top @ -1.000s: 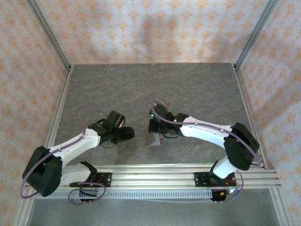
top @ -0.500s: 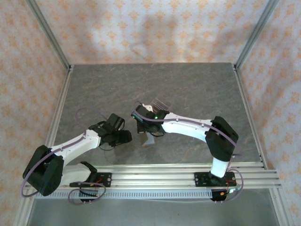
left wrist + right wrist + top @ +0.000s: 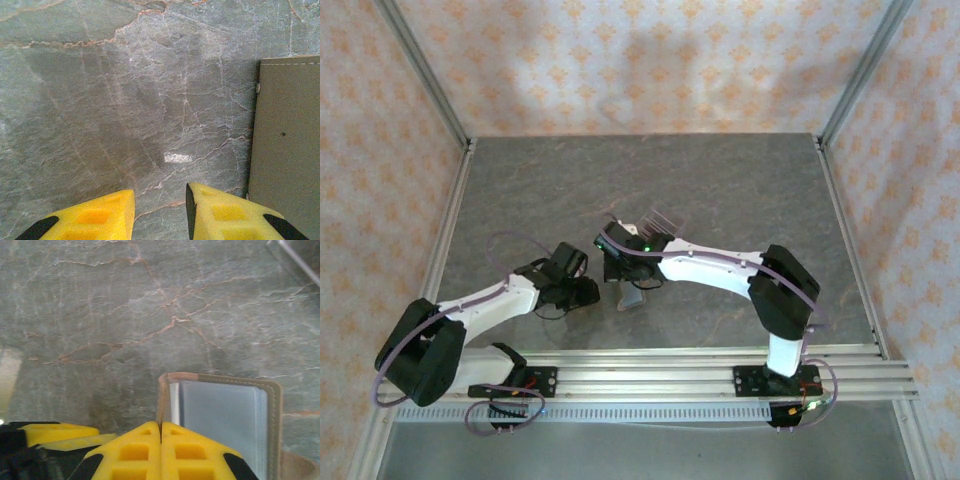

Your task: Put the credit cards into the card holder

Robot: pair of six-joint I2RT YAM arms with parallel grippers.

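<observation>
The card holder point(image 3: 220, 415) is a brown stitched pouch held open above the stone table, its pale grey-blue inside facing me. My right gripper point(image 3: 161, 427) is shut on the holder's left edge. From above, the right gripper point(image 3: 625, 280) sits over the holder point(image 3: 631, 297) near the table's middle. My left gripper point(image 3: 160, 210) stands open over bare stone just left of the holder's tan outer face point(image 3: 287, 145), with nothing between its fingers. Both left fingers show beside the holder. Thin purplish edges stand in a slotted stand point(image 3: 658, 218); whether they are the credit cards I cannot tell.
The grey veined table point(image 3: 740, 180) is walled by aluminium posts and patterned panels. The slotted stand's edge point(image 3: 295, 257) lies just beyond the right wrist. A rail point(image 3: 650, 375) with both arm bases runs along the near edge.
The right arm has swung left, carrying the card holder toward the left gripper. The left jaws have narrowed, and the left arm has shifted slightly.
</observation>
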